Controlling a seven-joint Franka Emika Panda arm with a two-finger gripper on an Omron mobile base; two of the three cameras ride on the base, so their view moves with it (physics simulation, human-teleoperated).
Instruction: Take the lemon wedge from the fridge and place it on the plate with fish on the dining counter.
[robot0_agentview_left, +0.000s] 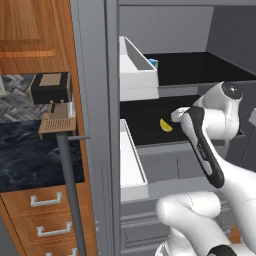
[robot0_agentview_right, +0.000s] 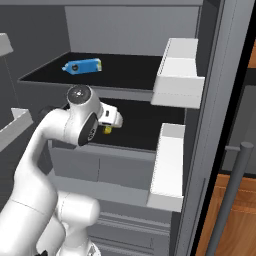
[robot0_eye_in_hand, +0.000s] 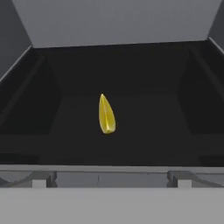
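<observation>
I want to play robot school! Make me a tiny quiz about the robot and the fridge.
1. True or false: the lemon wedge lies on the lower black shelf of the fridge.
2. What sits on the upper shelf: A) blue carton, B) red apple, C) green bottle?
3. Fill in: the gripper is ____, with nothing between its tips.

Key: 1 true; 2 A; 3 open.

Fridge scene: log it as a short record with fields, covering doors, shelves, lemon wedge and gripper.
fridge: doors open, black shelf exposed
lemon wedge: lying alone on the lower black shelf, untouched
blue carton: on the shelf above
gripper: open, short of the wedge, facing it from the shelf's front
door bins: white, on the opened door
task state: wedge not yet picked
</observation>
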